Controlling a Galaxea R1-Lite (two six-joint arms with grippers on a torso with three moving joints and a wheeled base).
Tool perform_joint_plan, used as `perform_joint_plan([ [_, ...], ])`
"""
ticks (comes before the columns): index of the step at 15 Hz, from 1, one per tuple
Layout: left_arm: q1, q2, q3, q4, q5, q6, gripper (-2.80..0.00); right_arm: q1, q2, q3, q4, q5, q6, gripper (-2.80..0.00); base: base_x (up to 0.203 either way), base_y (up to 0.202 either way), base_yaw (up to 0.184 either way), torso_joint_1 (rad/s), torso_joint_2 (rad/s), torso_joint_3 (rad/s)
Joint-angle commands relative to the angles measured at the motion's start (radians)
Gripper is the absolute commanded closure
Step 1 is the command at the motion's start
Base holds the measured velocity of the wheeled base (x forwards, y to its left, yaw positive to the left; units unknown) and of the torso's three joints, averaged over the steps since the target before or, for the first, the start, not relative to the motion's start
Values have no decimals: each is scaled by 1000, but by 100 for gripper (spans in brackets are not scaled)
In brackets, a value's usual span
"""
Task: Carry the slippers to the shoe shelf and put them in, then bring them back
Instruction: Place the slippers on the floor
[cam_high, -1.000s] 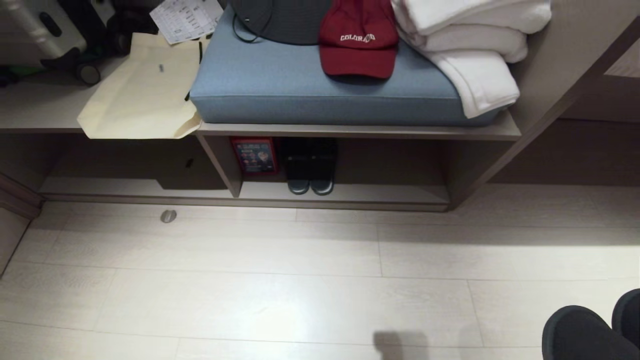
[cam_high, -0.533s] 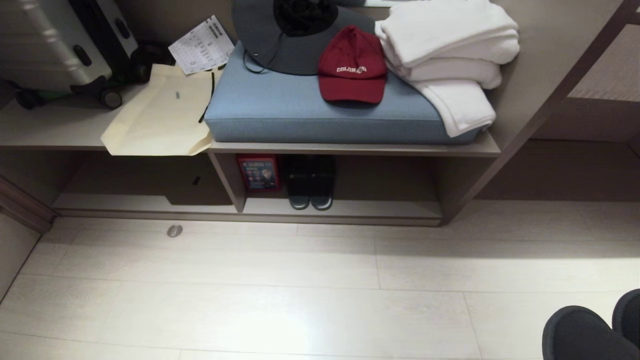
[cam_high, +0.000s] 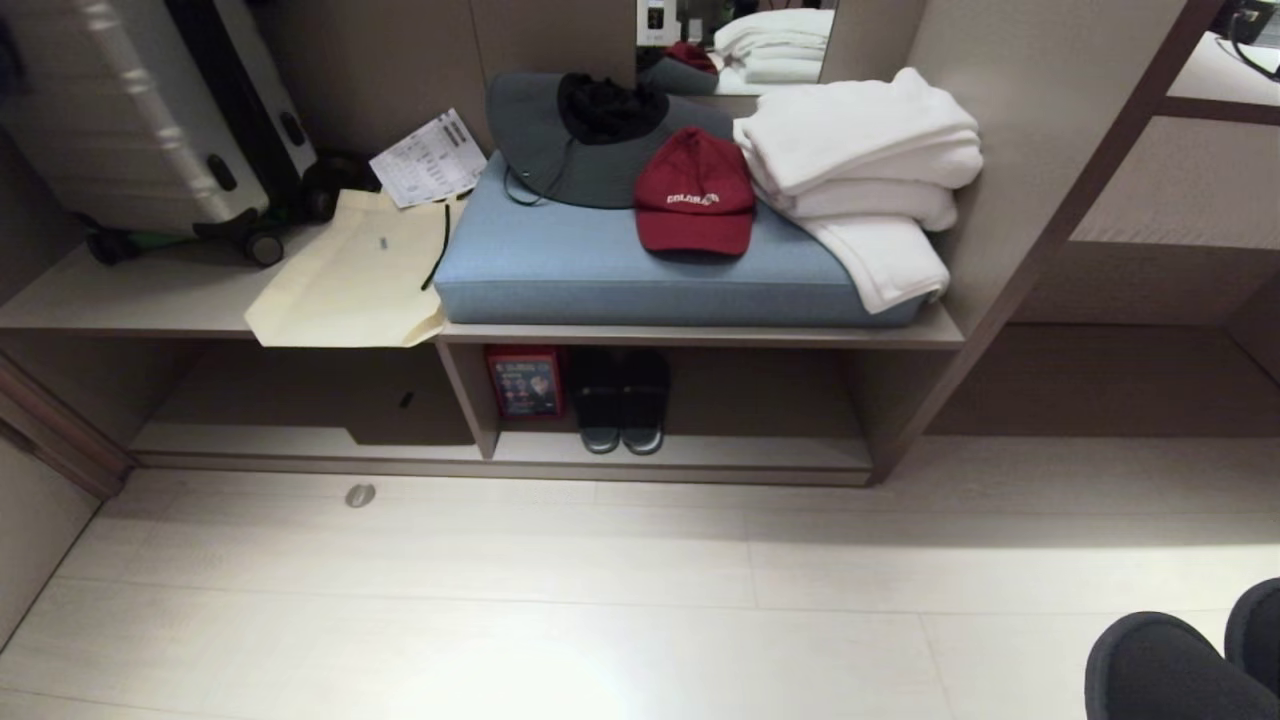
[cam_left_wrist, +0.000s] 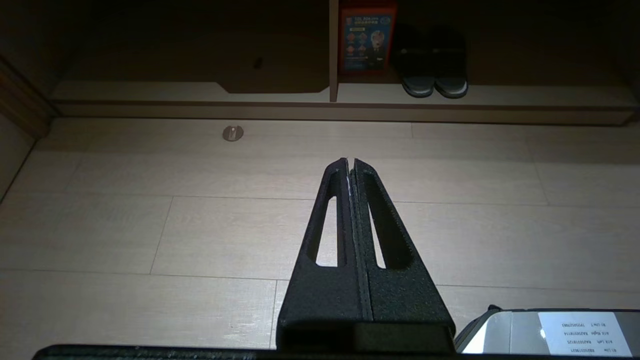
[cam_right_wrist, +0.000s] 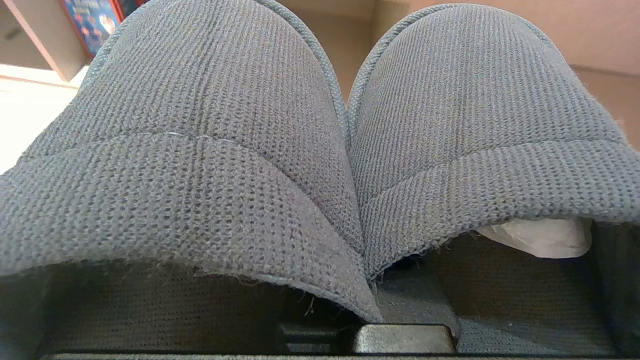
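Slippers (cam_right_wrist: 320, 150) of grey-blue knit filled the right wrist view, pinched side by side at their inner edges by the right gripper (cam_right_wrist: 372, 320), whose fingers were closed tight on the fabric; in the head view the pair showed only as two dark rounded toes at the lower right corner. The step in hand looked like the carry toward the shoe shelf (cam_high: 680, 455), the low open compartment at the centre of the head view, well apart from the held pair across bare floor. The left gripper (cam_left_wrist: 350, 165) hung idle over the floor with its fingers pressed together and nothing between them. A pair of dark shoes (cam_high: 620, 400) already stood just right of the divider, beside a red poster (cam_high: 525, 380) whose print was too small to read, so the next move would call for closing the distance and aiming at the free space to the right of those shoes. On the blue cushion (cam_high: 600, 270) above, a red cap (cam_high: 695, 195) bore white lettering that seemed to read "COLORADO".
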Motion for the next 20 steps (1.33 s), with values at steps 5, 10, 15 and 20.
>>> perform_joint_plan([
  [5,0,1,2,0,0,0,0,0,0,0,0,0,0,0,0,0,0,2,2,201],
  [10,0,1,2,0,0,0,0,0,0,0,0,1,0,0,0,0,0,2,3,205],
  [15,0,1,2,0,0,0,0,0,0,0,0,0,0,0,0,0,0,2,2,201],
  [20,0,1,2,0,0,1,0,0,0,0,0,0,0,0,0,0,0,4,2,160],
])
